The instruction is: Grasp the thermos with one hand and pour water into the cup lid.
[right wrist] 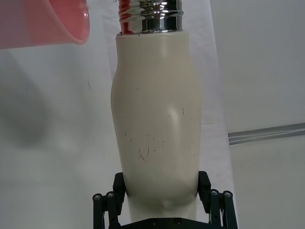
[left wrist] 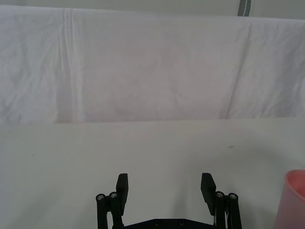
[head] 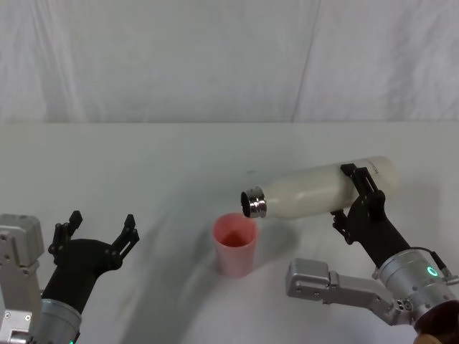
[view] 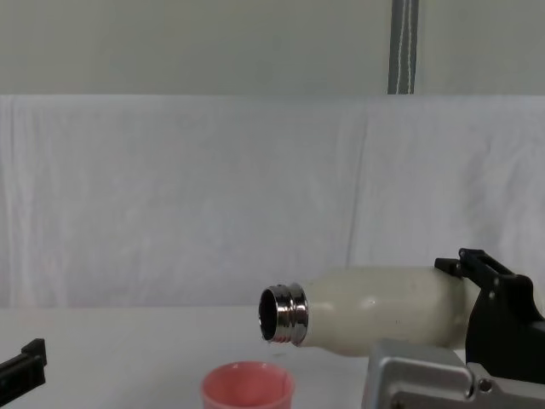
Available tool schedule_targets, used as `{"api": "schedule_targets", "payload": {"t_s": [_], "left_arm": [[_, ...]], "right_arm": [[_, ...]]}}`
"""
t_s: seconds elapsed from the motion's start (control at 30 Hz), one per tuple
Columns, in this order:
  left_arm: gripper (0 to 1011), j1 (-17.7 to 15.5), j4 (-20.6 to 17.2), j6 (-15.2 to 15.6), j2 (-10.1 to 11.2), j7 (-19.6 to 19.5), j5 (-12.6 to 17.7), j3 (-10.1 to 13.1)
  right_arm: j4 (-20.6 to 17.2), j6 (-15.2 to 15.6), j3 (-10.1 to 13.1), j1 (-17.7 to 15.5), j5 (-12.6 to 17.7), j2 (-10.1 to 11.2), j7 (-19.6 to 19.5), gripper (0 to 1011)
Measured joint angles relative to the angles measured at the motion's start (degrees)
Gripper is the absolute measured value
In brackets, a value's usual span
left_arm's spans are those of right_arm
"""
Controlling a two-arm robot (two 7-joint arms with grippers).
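My right gripper (head: pixel 356 195) is shut on the lower body of the cream-white thermos (head: pixel 319 190), which lies almost level in the air. Its open steel neck (head: pixel 253 203) points left and sits just above the rim of the pink cup lid (head: pixel 234 244). The cup lid stands upright on the white table. The chest view shows the thermos (view: pixel 383 309) held sideways with its mouth over the cup lid (view: pixel 247 386). From the right wrist, the thermos (right wrist: pixel 156 124) runs away from the jaws toward the cup lid (right wrist: pixel 45 21). My left gripper (head: pixel 100 231) rests open at the near left.
A white cloth covers the table (head: pixel 143 165) and hangs as a backdrop behind it. The cup lid's edge (left wrist: pixel 295 195) shows beside my open left gripper (left wrist: pixel 165 187) in the left wrist view.
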Motion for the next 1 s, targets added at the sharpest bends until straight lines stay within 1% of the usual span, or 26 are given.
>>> {"api": "schedule_targets", "payload": {"t_s": [1.0], "left_arm": [[1001,0.0,0.0,0.0,0.0,0.0,0.0,0.0]], "right_arm": [[-0.2,0.2,-0.2,0.1,-0.4,0.1,0.1,948]]}}
